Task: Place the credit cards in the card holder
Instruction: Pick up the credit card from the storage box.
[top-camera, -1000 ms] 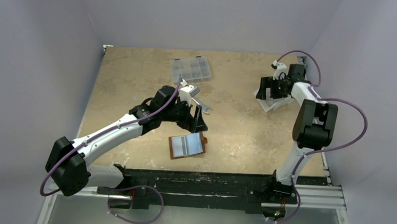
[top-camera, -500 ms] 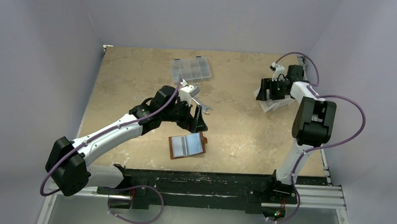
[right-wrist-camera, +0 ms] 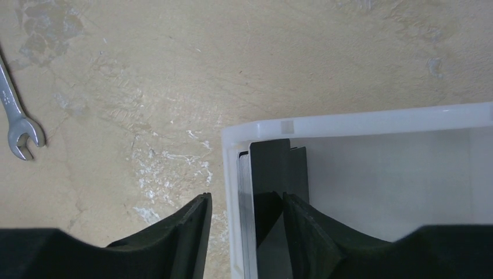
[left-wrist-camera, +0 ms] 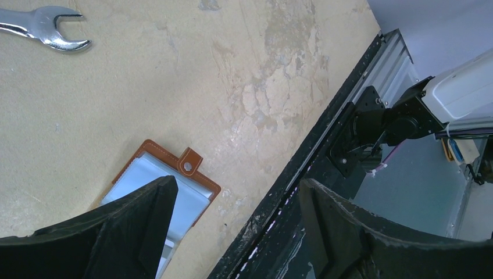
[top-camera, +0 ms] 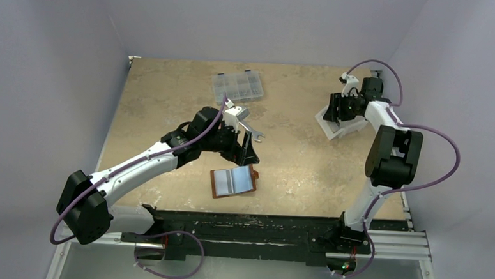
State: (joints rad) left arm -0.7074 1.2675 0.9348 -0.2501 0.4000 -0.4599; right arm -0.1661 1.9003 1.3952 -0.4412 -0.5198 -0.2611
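The brown card holder [top-camera: 233, 181] lies open near the table's front edge, with pale sleeves showing. It also shows in the left wrist view [left-wrist-camera: 152, 158], its snap tab pointing along the edge. My left gripper [top-camera: 247, 153] hovers just behind and above it, open and empty [left-wrist-camera: 235, 192]. The credit cards [right-wrist-camera: 243, 197] stand on edge as a stack against the left wall of the white bin [right-wrist-camera: 360, 119], with a dark face [right-wrist-camera: 273, 168] toward the inside. My right gripper [right-wrist-camera: 247, 210] is open and straddles that wall and the stack, one finger outside the bin and one inside.
The white bin [top-camera: 343, 126] sits at the back right under my right gripper [top-camera: 340, 110]. A clear compartment box [top-camera: 238, 86] is at the back centre. A silver wrench [top-camera: 249, 128] lies behind my left gripper and also shows in both wrist views [left-wrist-camera: 46, 29] [right-wrist-camera: 14, 116]. The black rail [left-wrist-camera: 302, 168] runs along the front edge.
My right wrist has shifted slightly over the white bin, and the bin shows more fully. The left arm and the card holder have not moved.
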